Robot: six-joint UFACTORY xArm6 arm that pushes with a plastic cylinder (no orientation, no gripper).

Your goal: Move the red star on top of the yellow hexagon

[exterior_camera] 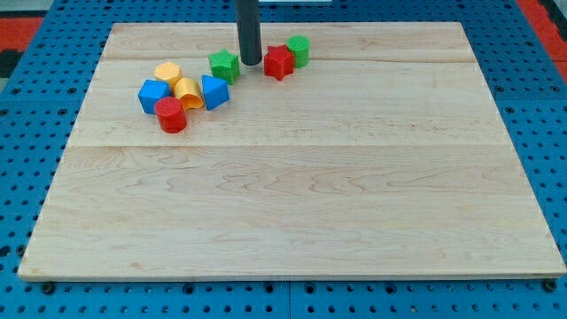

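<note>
The red star [278,62] lies near the view's top, right of centre-left, touching a green block [299,50] on its upper right. The yellow hexagon [167,73] sits further to the view's left, in a cluster of blocks. My tip [252,63] rests on the board just left of the red star, between it and a green star [224,66]. The tip is close to the red star; I cannot tell if they touch.
Beside the yellow hexagon lie a blue block [153,95], a yellow block [187,92], a blue block [213,91] and a red cylinder [171,115]. The wooden board [292,195] sits on a blue pegboard surface.
</note>
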